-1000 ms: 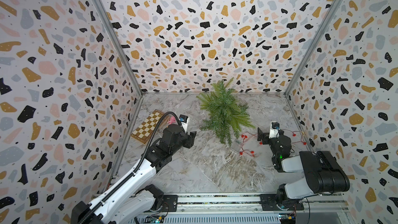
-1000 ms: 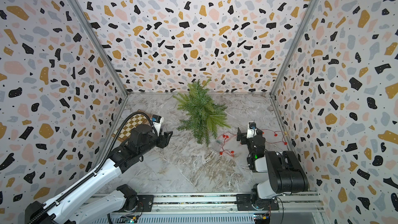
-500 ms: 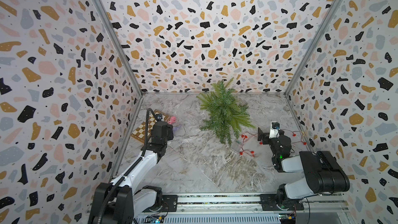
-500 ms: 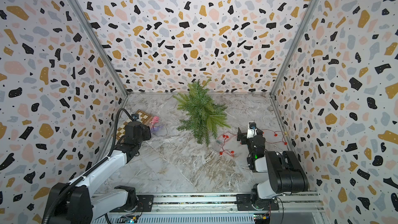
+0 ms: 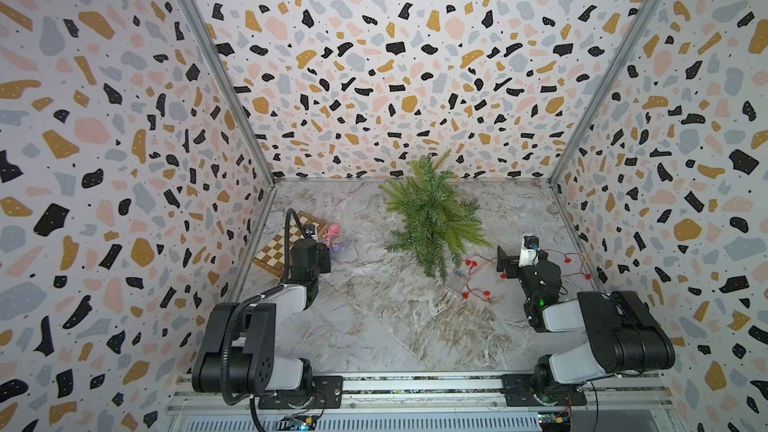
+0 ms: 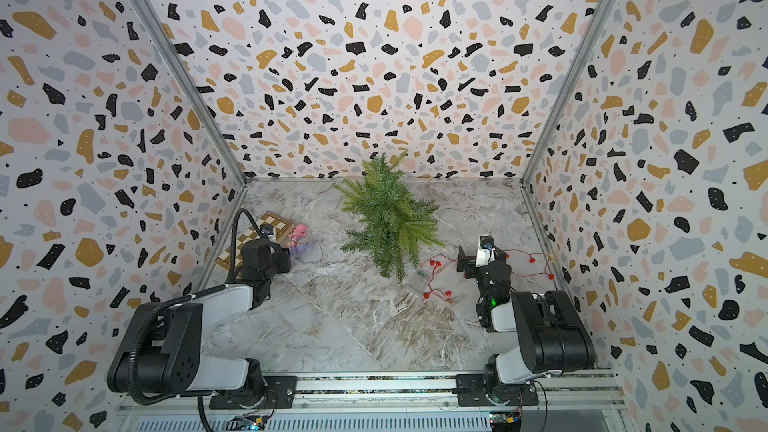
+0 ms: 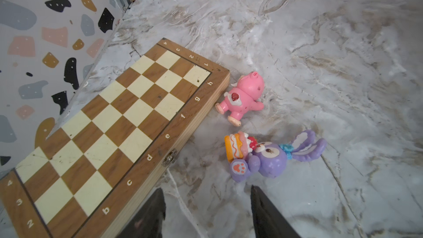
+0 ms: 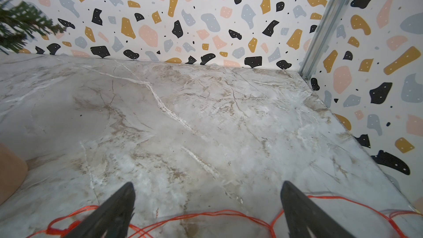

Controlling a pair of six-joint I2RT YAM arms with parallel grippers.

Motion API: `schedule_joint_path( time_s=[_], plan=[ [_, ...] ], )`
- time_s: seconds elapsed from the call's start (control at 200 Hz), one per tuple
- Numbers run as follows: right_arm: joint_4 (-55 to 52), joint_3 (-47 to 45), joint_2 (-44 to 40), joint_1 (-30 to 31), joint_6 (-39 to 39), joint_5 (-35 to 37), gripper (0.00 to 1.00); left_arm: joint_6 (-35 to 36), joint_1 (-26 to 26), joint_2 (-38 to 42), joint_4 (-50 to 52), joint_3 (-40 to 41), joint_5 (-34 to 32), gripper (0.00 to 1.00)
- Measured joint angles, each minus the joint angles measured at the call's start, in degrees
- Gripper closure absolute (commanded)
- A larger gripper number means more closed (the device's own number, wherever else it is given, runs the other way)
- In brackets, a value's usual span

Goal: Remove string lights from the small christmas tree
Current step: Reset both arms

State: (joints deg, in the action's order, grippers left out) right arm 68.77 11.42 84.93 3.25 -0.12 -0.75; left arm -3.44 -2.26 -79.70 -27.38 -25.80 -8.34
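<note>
Right of tree (image 5: 432, 218), lights (image 5: 470, 262) lie loose on table (image 5: 374, 326), clear of it: job still going on. Right gripper (image 8: 207, 183) spread wide over them; left gripper (image 7: 206, 188) parted, empty.

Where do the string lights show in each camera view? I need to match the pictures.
A top view: string lights on the table, right of the small christmas tree.
A top view: string lights, same spot.
Left wrist: not in it.
Right wrist: string lights crossing by the right gripper's open jaws.
Shared landmark: the tree, at the right wrist picture's edge too.
</note>
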Motion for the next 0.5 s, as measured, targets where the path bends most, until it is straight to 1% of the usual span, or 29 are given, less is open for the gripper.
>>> schedule_joint_path(
  time_s=[0.055,0.15,0.24,0.29,0.32,0.416,0.501],
  plan=[
    [-0.04,0.00,0.00,0.00,0.00,0.02,0.01,0.37,0.02,0.57,-3.28,2.08,0.96,0.41],
    [-0.22,0.00,0.00,0.00,0.00,0.09,0.01,0.94,0.00,-0.37,-13.03,7.89,2.25,0.40],
    [-0.22,0.00,0.00,0.00,0.00,0.13,0.01,1.14,0.02,-0.72,-11.91,8.94,2.93,0.39],
    [-0.24,0.00,0.00,0.00,0.00,0.15,0.01,1.18,0.02,-0.72,-13.25,8.87,3.17,0.37],
    [-0.24,0.00,0.00,0.02,-0.02,0.13,0.01,1.18,0.02,-0.72,-13.94,8.85,3.26,0.34],
    [-0.66,0.31,0.17,0.04,-0.04,0.13,0.01,1.36,0.02,-0.70,-13.90,8.02,3.45,0.20],
    [-1.36,1.14,0.74,0.04,-0.04,0.13,0.01,1.33,0.02,-0.70,-14.47,7.78,3.41,0.17]
  ],
)
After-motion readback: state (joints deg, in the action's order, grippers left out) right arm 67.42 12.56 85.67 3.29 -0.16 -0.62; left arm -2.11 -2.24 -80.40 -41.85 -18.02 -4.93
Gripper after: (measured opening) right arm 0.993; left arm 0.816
